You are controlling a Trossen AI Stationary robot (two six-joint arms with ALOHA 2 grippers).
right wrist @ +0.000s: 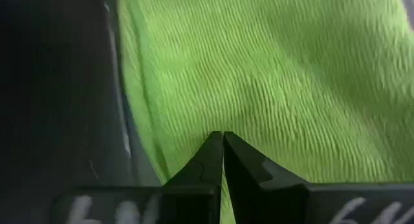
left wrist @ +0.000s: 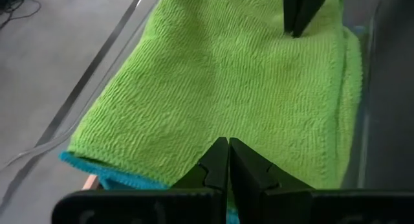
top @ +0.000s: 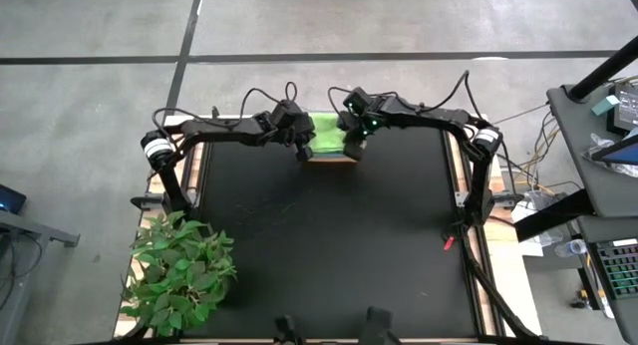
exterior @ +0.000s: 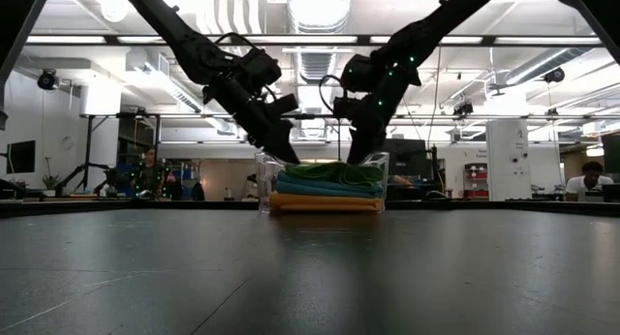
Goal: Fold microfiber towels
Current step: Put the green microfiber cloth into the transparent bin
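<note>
Black desk (top: 329, 245): at its far edge our left gripper (left wrist: 228, 145) and right gripper (right wrist: 223, 137), jaws together, press the lime green towel (top: 327, 134) topping the binned stack (exterior: 326, 192).

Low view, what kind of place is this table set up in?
Most likely a big open lab or workshop: bare ducts and strip lights run across the ceiling, stands and equipment fill the floor behind the clear bin of towels, and a person sits at a desk far back.
</note>
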